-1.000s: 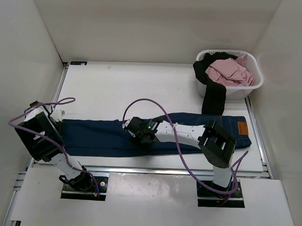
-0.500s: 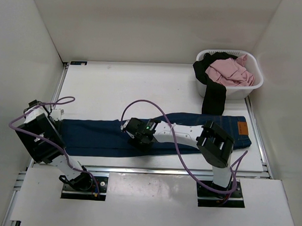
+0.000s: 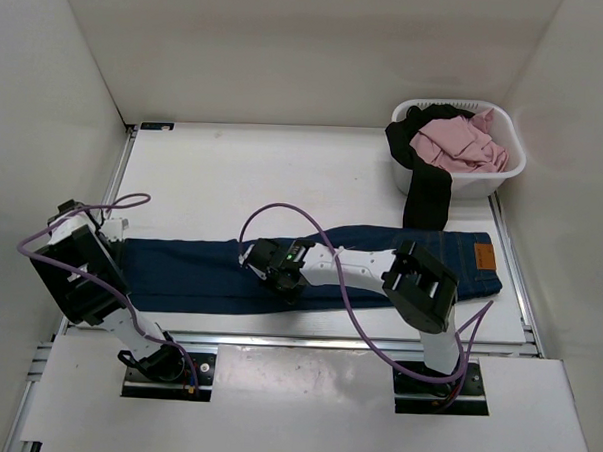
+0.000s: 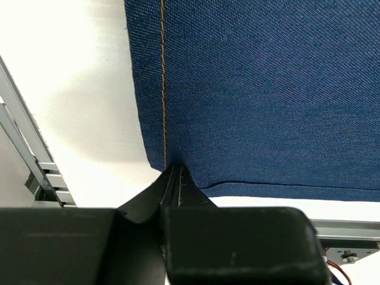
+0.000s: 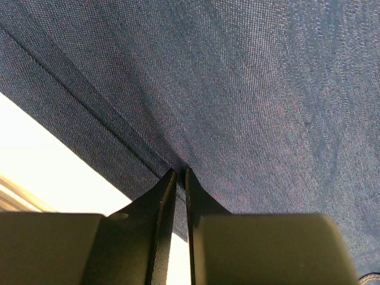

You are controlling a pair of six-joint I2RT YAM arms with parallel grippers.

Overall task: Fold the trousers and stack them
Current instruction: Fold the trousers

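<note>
Two grips on the denim — right arm edging left

Both arms have hold of the trousers (image 3: 199, 272), which lie flat in a long strip along the near side of the table (image 3: 264, 174). The tan patch (image 3: 484, 256) at the waistband is to the right and the hems are to the left. Over the last second the right end effector (image 5: 178, 172) has slid a little leftward at mid-leg, its elbow following. The left end effector (image 4: 172, 169) has barely moved at the hem. To my eye this is the set-up for a fold, not the fold itself — the cloth looks flat.

From overhead you get the layout, but the fingers are hidden. The wrist cameras settle it. The left fingers are pressed together on the hem corner, right where the tan stitching (image 4: 162, 83) ends. The right fingers are nipped onto the denim just in from its near edge.
</note>
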